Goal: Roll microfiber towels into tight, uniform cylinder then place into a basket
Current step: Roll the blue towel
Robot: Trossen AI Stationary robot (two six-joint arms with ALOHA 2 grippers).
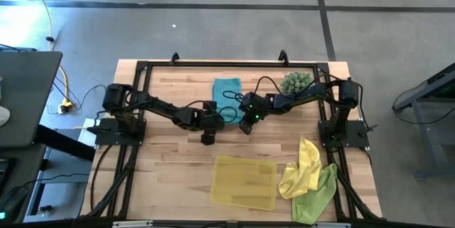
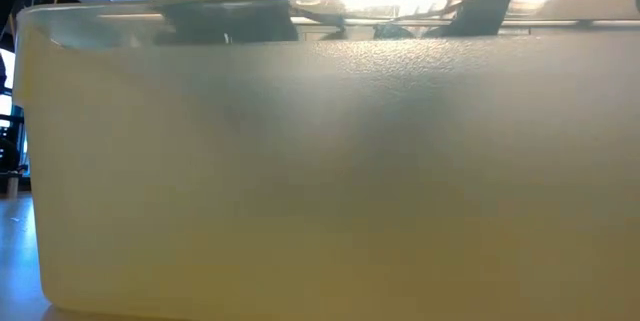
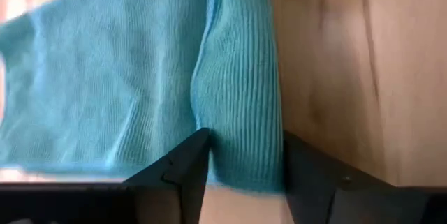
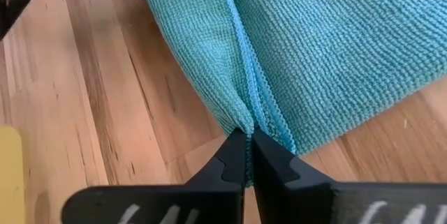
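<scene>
The teal towel (image 1: 227, 93) lies near the table's (image 1: 178, 178) far edge, long axis front-to-back, its near hem pinched in the right gripper (image 4: 249, 155) (left gripper (image 3: 244, 155) straddles a fold, fingers apart).

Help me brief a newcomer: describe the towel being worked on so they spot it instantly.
On the wooden table, look to the far edge, left of the spiky green plant. The teal towel lies there alone, both pincers at its near edge, unlike the yellow towel and lime green towel heaped by the basket.
</scene>
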